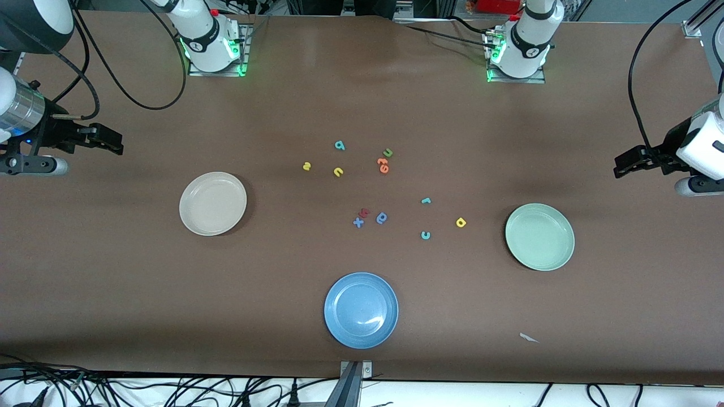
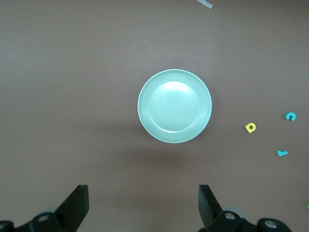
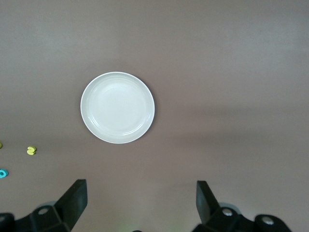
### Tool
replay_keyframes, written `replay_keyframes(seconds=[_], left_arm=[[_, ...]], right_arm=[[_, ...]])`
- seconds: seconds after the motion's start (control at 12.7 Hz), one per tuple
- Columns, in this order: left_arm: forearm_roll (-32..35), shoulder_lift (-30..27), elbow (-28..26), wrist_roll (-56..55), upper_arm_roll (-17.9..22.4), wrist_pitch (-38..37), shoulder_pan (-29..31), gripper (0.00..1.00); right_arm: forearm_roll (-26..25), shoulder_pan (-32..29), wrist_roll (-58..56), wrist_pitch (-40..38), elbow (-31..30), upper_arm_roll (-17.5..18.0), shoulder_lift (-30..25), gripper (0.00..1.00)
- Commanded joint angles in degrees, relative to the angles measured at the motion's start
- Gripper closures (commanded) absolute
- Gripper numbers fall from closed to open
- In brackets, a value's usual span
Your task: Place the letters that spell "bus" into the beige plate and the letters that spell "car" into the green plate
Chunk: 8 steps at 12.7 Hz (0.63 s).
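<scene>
The beige plate [image 1: 212,203] [image 3: 117,107] lies toward the right arm's end of the table, the green plate [image 1: 539,237] [image 2: 174,106] toward the left arm's end. Between them lie a teal b [image 1: 339,145] [image 3: 3,173], a yellow s [image 1: 306,166] [image 3: 32,151] and a yellow u [image 1: 338,172]. Nearer the green plate are a teal r [image 1: 426,200] [image 2: 282,153], a teal c [image 1: 425,235] [image 2: 290,116] and a yellow a [image 1: 461,223] [image 2: 250,127]. My left gripper [image 1: 620,165] [image 2: 143,203] hangs open over bare table beside the green plate. My right gripper [image 1: 116,144] [image 3: 141,200] hangs open beside the beige plate. Both hold nothing.
A blue plate [image 1: 361,310] lies near the front edge. Among the letters are a green u [image 1: 387,152], orange letters [image 1: 383,165], a blue x [image 1: 358,223], a red letter [image 1: 365,212] and a darker blue round letter [image 1: 382,218]. A white scrap [image 1: 529,337] lies near the front edge.
</scene>
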Motion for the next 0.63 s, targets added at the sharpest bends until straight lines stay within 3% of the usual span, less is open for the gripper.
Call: replay_keyframes(seconds=[0.0, 0.55], left_arm=[[0.7, -0.1, 0.6, 0.9, -0.1, -0.9, 0.4, 0.00], [0.7, -0.1, 0.6, 0.9, -0.1, -0.9, 0.3, 0.00]], right_arm=[[0.9, -0.1, -0.2, -1.4, 1.5, 0.1, 0.5, 0.00], [1.2, -0.3, -2.1, -1.4, 1.3, -0.1, 0.7, 0.00]])
